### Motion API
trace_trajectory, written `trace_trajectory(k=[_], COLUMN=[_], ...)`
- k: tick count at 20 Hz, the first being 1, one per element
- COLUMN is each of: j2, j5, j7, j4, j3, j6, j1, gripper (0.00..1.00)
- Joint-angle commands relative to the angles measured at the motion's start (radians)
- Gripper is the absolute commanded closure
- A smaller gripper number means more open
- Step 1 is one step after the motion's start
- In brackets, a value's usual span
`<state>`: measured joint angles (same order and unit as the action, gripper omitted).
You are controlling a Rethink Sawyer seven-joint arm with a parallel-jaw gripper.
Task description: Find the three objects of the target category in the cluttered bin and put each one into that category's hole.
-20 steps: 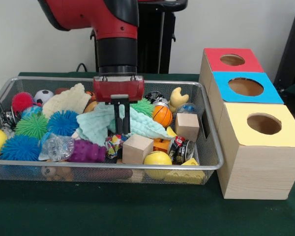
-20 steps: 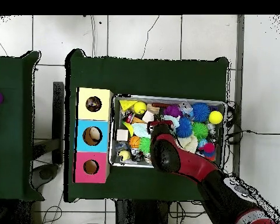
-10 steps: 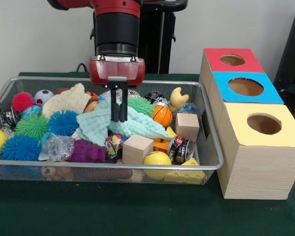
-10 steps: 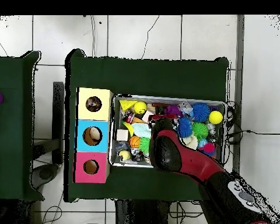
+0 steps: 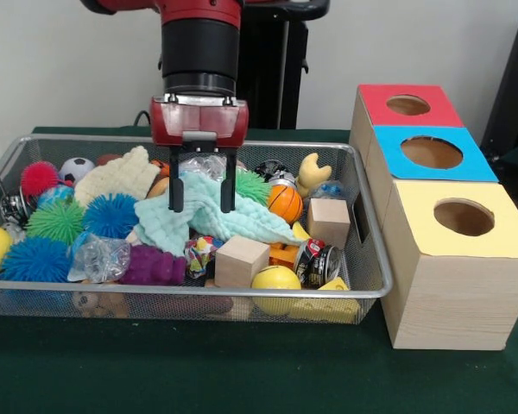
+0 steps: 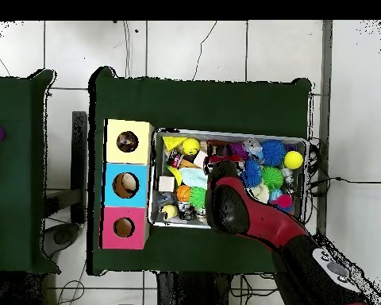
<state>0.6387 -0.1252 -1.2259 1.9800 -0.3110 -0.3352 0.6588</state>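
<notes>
The wire mesh bin (image 5: pixel 369 226) on the green table is full of toys. My gripper (image 5: pixel 203 197) hangs open and empty over the bin's middle, fingertips just above a mint green cloth (image 5: pixel 209 220). One small crumpled wrapper of mixed colours lies in front of the cloth, beside a wooden cube (image 5: pixel 241 260). I see no rope balls. In the overhead view the arm (image 6: pixel 229 205) covers the gripper and the middle of the bin (image 6: pixel 225 133).
Three boxes with round holes stand beside the bin: red top (image 5: pixel 407 105), blue top (image 5: pixel 432 153), yellow top (image 5: pixel 464 217). In the bin: blue (image 5: pixel 110 214) and green (image 5: pixel 56 220) spiky balls, a yellow ball (image 5: pixel 276 280), a small basketball (image 5: pixel 285 203), a can (image 5: pixel 319 261).
The gripper has risen out of the mint cloth, shifted slightly left in the front view, and its fingers have gone from shut to open. The cloth stays in the bin.
</notes>
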Motion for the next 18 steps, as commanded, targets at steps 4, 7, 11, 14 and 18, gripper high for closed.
trace_trajectory(k=[4,7,11,14,18], j2=[-0.051,-0.062,-0.066,-0.102,-0.118], j5=[-0.03,-0.106,-0.144,-0.186,-0.24], j7=[-0.164,0.04,0.154,0.192,0.21], j4=[-0.04,-0.135,-0.226,-0.299,-0.353], j3=[-0.026,-0.057,-0.082,-0.107,-0.143], j6=[0.125,0.353,0.584,0.701,0.816], j1=[0.02,0.017,-0.008,-0.024,-0.022], gripper=[0.0,0.0,0.0,0.0,0.0])
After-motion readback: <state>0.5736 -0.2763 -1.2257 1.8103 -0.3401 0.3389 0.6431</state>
